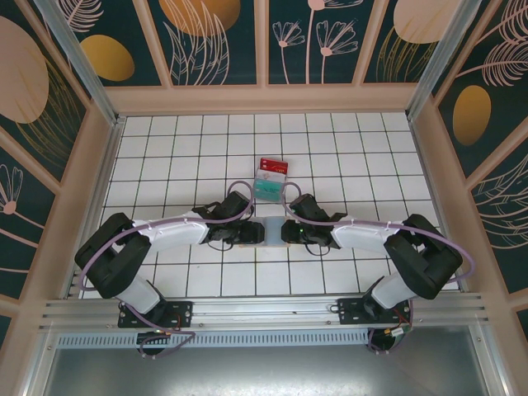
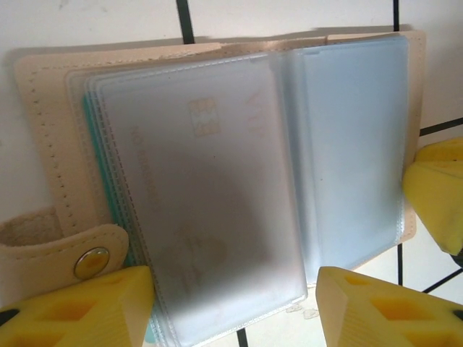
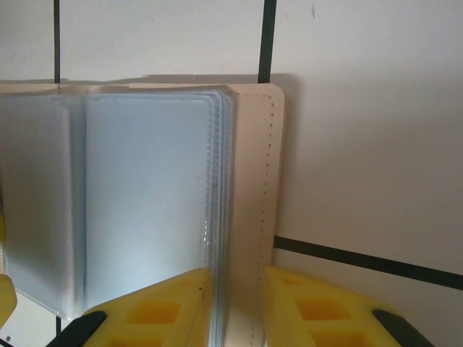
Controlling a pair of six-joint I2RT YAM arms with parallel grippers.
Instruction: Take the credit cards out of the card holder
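Note:
The tan card holder (image 1: 272, 228) lies open on the tiles between my two grippers, its clear sleeves fanned out. A whitish credit card (image 2: 202, 217) with faint marks shows through the top left sleeve, and a teal edge (image 2: 90, 152) peeks from the sleeves under it. My left gripper (image 2: 235, 311) is open, its yellow fingers (image 2: 79, 307) straddling that sleeve stack. My right gripper (image 3: 237, 307) is partly open at the card holder's right edge (image 3: 253, 181). A red card (image 1: 273, 166) and a teal card (image 1: 268, 189) lie on the table just beyond the holder.
The holder's snap strap (image 2: 65, 256) sticks out by my left finger. One finger of the right gripper (image 2: 434, 191) shows at the holder's far side. White tiled floor (image 1: 371, 148) spreads all round, enclosed by tan walls (image 1: 264, 99).

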